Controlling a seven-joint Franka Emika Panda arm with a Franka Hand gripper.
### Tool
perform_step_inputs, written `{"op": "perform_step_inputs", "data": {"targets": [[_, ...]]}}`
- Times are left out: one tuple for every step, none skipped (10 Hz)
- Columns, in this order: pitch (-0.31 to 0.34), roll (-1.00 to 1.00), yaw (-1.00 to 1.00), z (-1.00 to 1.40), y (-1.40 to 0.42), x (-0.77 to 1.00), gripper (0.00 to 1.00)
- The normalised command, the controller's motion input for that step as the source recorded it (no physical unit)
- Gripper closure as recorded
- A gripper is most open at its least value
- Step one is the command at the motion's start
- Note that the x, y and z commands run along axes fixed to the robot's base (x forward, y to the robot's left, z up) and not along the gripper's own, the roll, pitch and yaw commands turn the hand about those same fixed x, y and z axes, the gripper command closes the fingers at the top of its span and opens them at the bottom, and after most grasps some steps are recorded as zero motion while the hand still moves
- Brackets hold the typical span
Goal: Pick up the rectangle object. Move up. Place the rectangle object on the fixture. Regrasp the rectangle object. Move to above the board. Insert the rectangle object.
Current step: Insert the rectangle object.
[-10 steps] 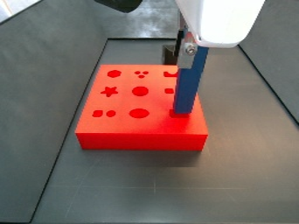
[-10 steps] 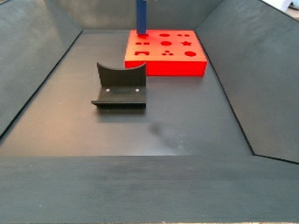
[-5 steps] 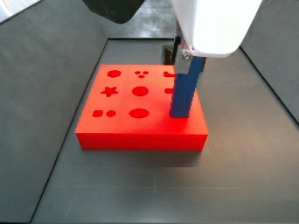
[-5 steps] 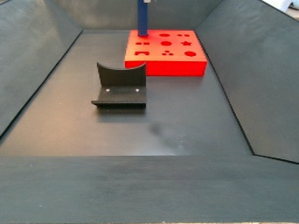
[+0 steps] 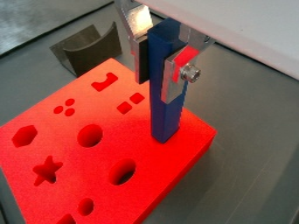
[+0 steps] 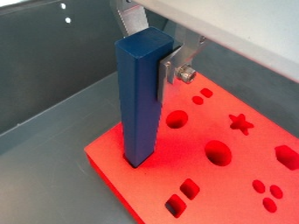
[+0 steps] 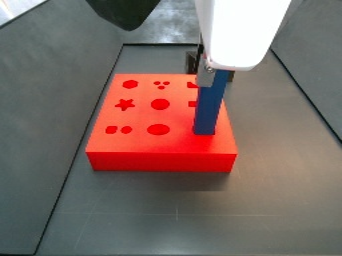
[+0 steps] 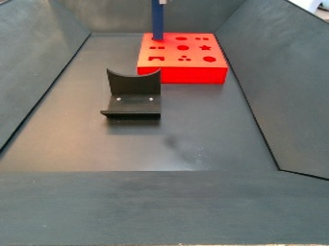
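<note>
Blue rectangle object (image 7: 210, 107) upright at the board's edge, insertion under way.

Change: compared with the earlier side views, the block sits slightly lower, its foot now at or in the board (image 7: 147, 140) near the rim farthest from the fixture (image 8: 131, 96), which stands empty and well apart; whether the foot has entered a cutout cannot be told. Judged the final insertion step. Gripper (image 5: 163, 54): silver fingers (image 6: 177, 64) clamped on the block's upper part, visible in both wrist views; nothing else touched.
</note>
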Motion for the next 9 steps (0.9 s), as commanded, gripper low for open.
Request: {"op": "perform_step_inputs", "data": {"targets": [[0.016, 0.0, 0.0, 0.0, 0.0, 0.0, 1.0], [0.0, 0.0, 0.0, -0.04, 0.0, 0.0, 1.0], [0.067, 0.05, -0.07, -0.34, 0.0, 0.12, 1.0], [0.211, 0.02, -0.14, -0.43, 0.05, 0.19, 1.0], [0.316, 0.0, -0.18, -0.39, 0.06, 0.23, 1.0], [0.371, 0.0, -0.21, -0.39, 0.02, 0.25, 1.0], [0.39, -0.01, -0.29, -0.4, 0.01, 0.28, 1.0], [0.367, -0.04, -0.34, -0.41, 0.0, 0.3, 1.0], [0.276, -0.12, -0.38, -0.5, 0.08, 0.38, 1.0]]}}
